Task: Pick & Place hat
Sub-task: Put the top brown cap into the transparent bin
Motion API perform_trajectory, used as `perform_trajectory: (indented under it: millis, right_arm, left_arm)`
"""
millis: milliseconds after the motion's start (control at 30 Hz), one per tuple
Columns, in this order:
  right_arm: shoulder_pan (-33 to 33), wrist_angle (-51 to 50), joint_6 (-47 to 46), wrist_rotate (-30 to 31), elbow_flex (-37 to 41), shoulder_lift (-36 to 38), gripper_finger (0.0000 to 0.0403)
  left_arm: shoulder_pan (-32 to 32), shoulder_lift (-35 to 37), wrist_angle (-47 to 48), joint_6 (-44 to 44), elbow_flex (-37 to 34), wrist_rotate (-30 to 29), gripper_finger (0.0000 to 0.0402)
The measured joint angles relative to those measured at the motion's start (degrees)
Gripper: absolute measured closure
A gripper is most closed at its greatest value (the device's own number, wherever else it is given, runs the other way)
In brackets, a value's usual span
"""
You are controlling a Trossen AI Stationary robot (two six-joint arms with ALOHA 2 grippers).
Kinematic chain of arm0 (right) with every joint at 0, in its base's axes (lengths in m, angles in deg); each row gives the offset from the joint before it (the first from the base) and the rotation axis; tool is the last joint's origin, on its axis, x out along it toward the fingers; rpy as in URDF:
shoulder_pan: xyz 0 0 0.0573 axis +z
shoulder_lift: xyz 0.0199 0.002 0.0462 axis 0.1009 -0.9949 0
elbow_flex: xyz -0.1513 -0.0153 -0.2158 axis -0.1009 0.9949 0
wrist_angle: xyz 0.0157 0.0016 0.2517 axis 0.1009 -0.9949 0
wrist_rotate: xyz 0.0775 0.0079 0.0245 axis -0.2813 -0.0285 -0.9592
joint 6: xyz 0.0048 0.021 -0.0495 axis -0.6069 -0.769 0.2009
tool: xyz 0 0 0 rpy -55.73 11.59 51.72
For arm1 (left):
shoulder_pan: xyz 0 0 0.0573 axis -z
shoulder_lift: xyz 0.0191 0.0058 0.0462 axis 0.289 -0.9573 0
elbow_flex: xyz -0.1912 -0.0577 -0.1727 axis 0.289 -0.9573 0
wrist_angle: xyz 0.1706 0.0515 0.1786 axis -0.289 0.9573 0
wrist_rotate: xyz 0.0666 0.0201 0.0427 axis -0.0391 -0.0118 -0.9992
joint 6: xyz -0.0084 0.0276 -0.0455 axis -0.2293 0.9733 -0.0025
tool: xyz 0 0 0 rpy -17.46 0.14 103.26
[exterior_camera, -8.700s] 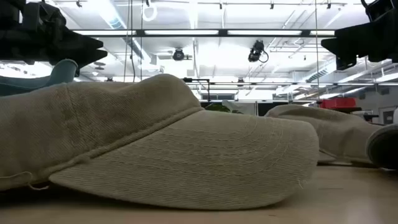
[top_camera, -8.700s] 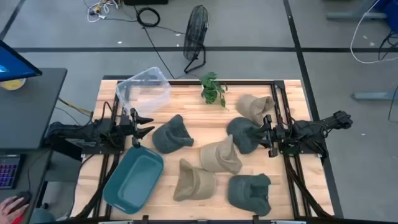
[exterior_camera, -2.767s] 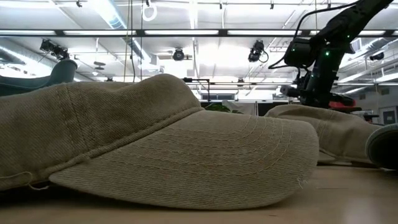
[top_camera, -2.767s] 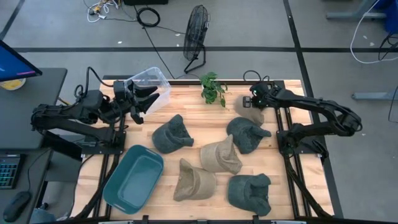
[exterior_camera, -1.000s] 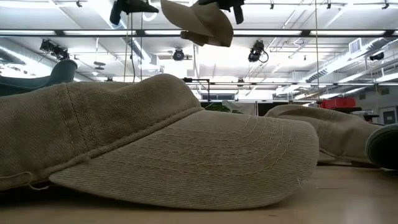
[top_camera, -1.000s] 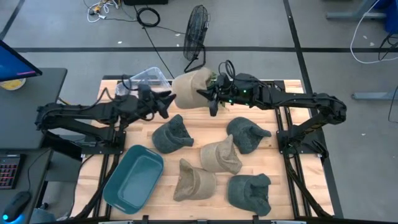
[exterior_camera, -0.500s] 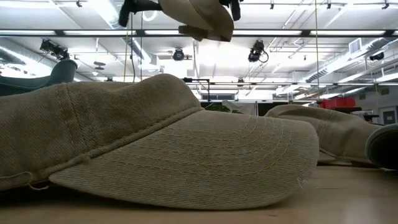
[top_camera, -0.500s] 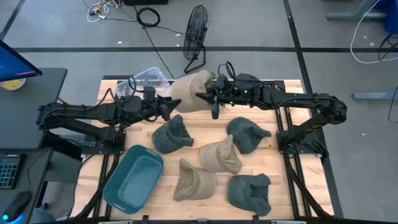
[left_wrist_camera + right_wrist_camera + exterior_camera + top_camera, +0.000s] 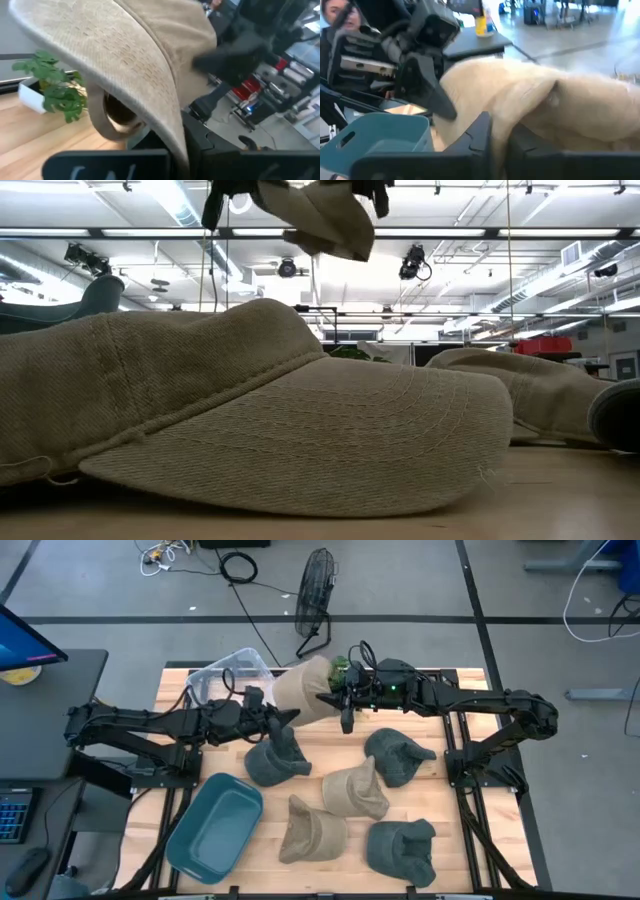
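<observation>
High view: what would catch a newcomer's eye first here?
A tan hat held in the air between the left gripper and the right gripper, above the table's far edge near the small plant. Below it, five more hats, tan and dark green, lie scattered over the wooden table. A teal tub sits at the near left corner.

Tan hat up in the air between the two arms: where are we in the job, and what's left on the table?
Done: the tan hat is off the table, raised near the clear bin. In hand: a handover, with the left gripper and the right gripper both at the hat; whether the right has let go is unclear. Left: nothing is visibly placed, the teal bin looks empty, and five hats lie on the table.
</observation>
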Motion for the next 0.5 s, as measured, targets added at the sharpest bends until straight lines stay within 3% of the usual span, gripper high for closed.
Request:
perform_trajectory:
  millis: [167,333,500]
  right_arm:
    - [0.00,-6.39,-1.10,4.05,0.00,0.00,0.0291]
    - [0.07,-11.84,-1.12,9.59,0.00,0.06,0.0225]
    - [0.07,-14.46,-1.08,12.32,0.02,0.50,0.0176]
  left_arm:
    - [-0.04,1.32,-0.09,-0.34,0.00,-1.20,0.0387]
    - [0.00,4.93,2.29,-3.16,0.05,-7.88,0.0390]
    - [-0.76,10.16,15.56,-4.89,0.11,-16.93,0.0390]
